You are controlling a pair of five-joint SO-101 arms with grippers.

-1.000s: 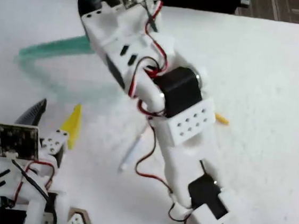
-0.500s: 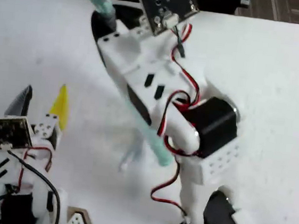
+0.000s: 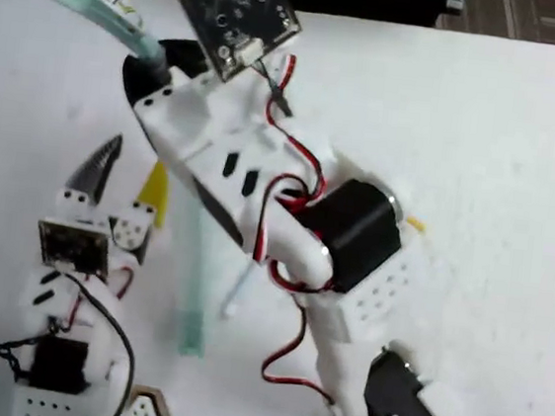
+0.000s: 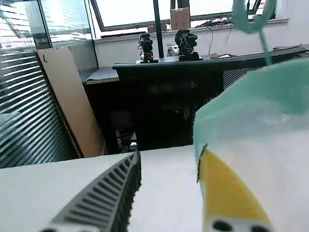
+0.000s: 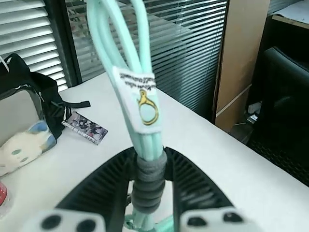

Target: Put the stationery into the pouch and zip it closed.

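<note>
right gripper [image 5: 147,180]: i see it clenched on the mint cord [image 5: 129,53] of the pouch [image 4: 253,104].
left gripper [image 4: 169,162]: fingers spread, beside the pouch.
pen [image 3: 241,286]: on the table [image 3: 503,142].

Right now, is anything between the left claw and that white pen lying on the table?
Yes, it seems so: the pouch, hanging from the right gripper, drops between the open left gripper and the pen. The right arm also overhangs the pen.
</note>
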